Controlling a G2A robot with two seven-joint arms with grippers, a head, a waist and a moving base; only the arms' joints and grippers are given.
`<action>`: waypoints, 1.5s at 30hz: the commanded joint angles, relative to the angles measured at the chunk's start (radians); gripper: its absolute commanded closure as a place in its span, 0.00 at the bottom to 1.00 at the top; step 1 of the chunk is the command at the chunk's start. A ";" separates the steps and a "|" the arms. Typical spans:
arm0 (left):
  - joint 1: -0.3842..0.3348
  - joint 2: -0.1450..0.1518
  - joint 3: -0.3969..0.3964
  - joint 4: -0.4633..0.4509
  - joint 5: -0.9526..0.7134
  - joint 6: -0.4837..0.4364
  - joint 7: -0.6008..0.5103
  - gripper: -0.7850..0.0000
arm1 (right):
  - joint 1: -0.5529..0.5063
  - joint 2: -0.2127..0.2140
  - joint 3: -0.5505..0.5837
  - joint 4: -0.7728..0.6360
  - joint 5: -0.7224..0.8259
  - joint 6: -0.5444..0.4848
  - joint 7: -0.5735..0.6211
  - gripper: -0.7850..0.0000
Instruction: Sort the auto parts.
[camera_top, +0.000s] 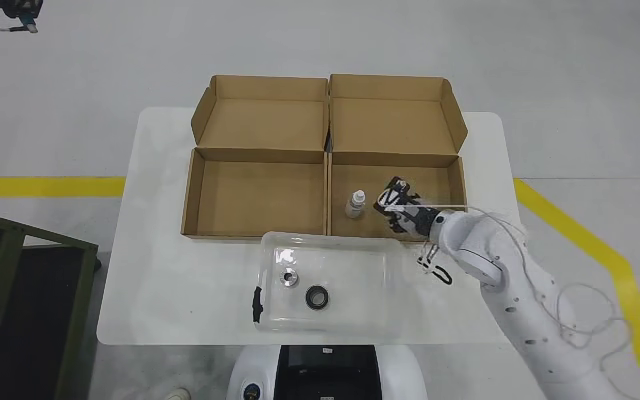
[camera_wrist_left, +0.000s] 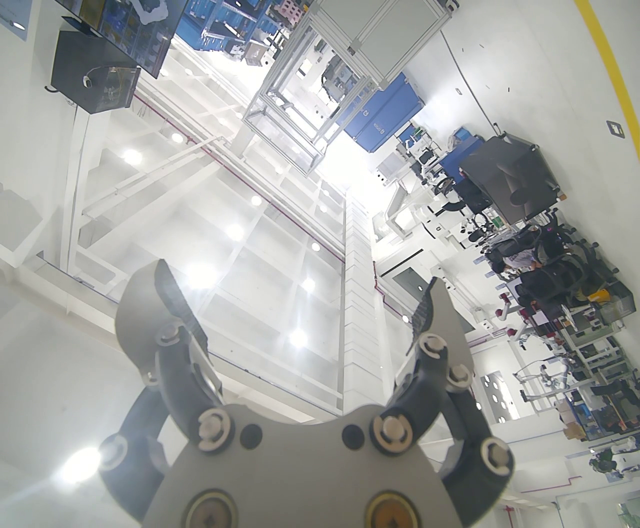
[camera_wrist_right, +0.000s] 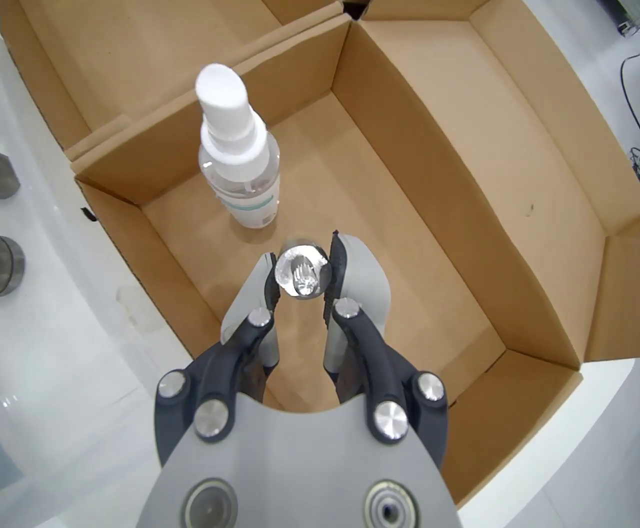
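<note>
My right gripper (camera_wrist_right: 301, 276) is shut on a small shiny metal cylinder (camera_wrist_right: 301, 275), held above the floor of the right cardboard box (camera_wrist_right: 440, 210). In the top view the right gripper (camera_top: 397, 204) hangs over that right box (camera_top: 452, 195). A small spray bottle (camera_wrist_right: 239, 165) with a white cap stands upright in the same box, just beyond the fingertips; the top view has the spray bottle (camera_top: 356, 204) at the box's left side. In a clear plastic bin (camera_top: 370, 305) lie a metal cylinder (camera_top: 289, 278) and a dark ring (camera_top: 318, 296). My left gripper (camera_wrist_left: 295, 295) is open, pointing up at a ceiling.
The left cardboard box (camera_top: 255, 195) stands beside the right one, both with lids folded back. The boxes and bin sit on a white table (camera_top: 150, 270). Two metal parts (camera_wrist_right: 7, 265) show through the bin wall in the right wrist view. A dark cart (camera_top: 35, 300) stands left of the table.
</note>
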 joint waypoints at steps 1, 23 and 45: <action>0.000 0.000 0.000 0.000 0.000 0.000 0.000 0.00 | 0.020 -0.004 -0.016 0.022 0.003 0.000 0.010 1.00; 0.000 0.000 0.000 0.000 0.000 0.000 0.000 0.00 | 0.117 -0.025 -0.111 0.157 -0.004 -0.020 0.076 0.66; 0.000 0.000 0.000 0.000 0.000 0.000 0.000 0.00 | -0.097 0.022 0.130 -0.211 0.133 -0.081 0.018 0.46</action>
